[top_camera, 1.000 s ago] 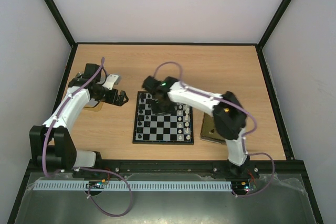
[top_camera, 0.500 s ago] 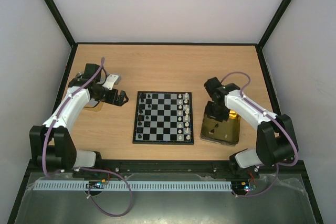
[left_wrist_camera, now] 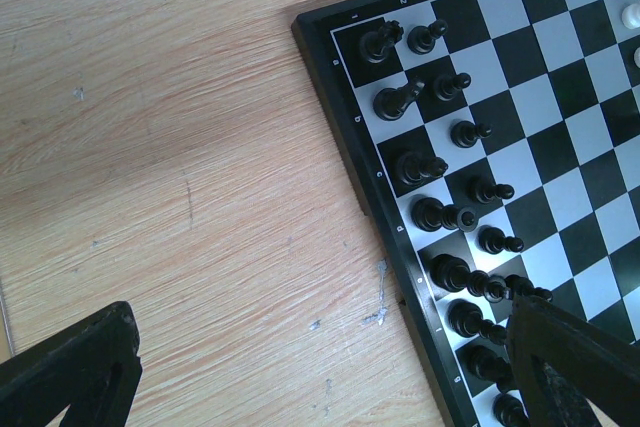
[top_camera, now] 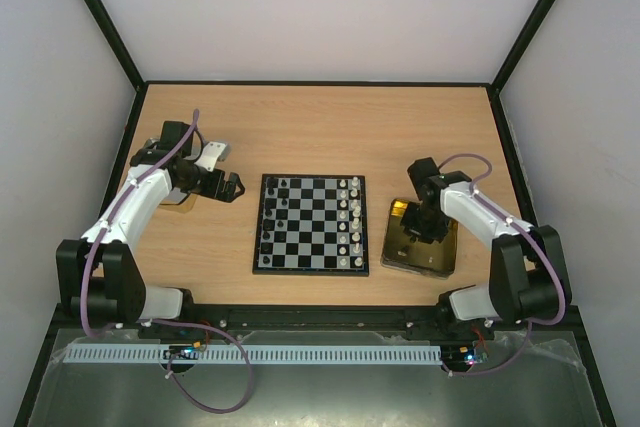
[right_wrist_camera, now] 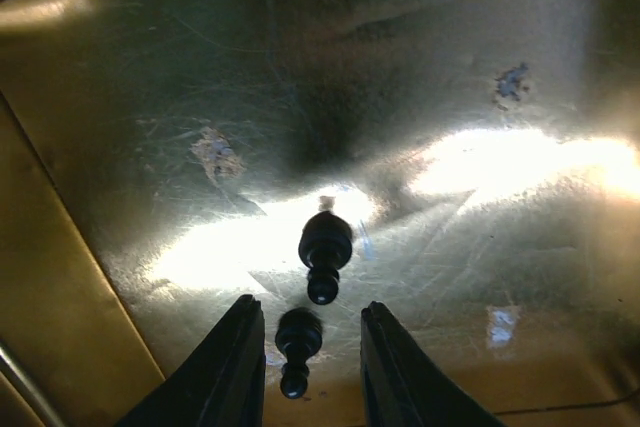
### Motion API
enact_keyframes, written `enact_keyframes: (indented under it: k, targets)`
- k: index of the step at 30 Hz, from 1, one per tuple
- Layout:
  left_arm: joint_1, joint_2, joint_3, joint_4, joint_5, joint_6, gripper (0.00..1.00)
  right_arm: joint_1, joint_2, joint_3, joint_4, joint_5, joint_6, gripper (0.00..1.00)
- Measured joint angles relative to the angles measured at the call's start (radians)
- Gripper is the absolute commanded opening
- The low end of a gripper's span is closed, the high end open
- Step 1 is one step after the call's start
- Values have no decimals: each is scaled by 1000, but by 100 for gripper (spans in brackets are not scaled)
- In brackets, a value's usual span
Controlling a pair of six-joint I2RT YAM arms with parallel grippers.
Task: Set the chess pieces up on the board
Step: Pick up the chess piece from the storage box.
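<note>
The board (top_camera: 311, 225) lies at the table's middle, with black pieces (top_camera: 271, 217) along its left columns and white pieces (top_camera: 352, 222) along its right. In the left wrist view the black pieces (left_wrist_camera: 440, 172) stand in two columns at the board's edge (left_wrist_camera: 372, 187). My right gripper (top_camera: 424, 225) is open over the gold tin (top_camera: 440, 257). Its fingers straddle one black pawn (right_wrist_camera: 298, 339), apart from it; a second black pawn (right_wrist_camera: 325, 249) stands just beyond. My left gripper (top_camera: 232, 187) is open and empty, left of the board.
The gold tin's floor (right_wrist_camera: 400, 97) is shiny and scratched, with a raised wall (right_wrist_camera: 40, 277) on the left. A gold object (top_camera: 178, 202) lies under the left arm. Black frame rails border the table.
My right arm has swung from over the board's top left to the gold tin and lowered into it. The left arm has not moved.
</note>
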Motion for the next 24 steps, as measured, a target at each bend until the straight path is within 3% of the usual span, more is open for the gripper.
enact_keyframes:
  k: [9, 17, 24]
  targets:
    - [0, 0, 0, 0, 0, 0, 99, -1, 29, -13, 47, -11, -5, 23]
    - [0, 0, 0, 0, 0, 0, 99, -1, 40, -35, 62, -10, -11, 3]
    - [0, 0, 0, 0, 0, 0, 99, -1, 39, -11, 42, 27, -26, 2]
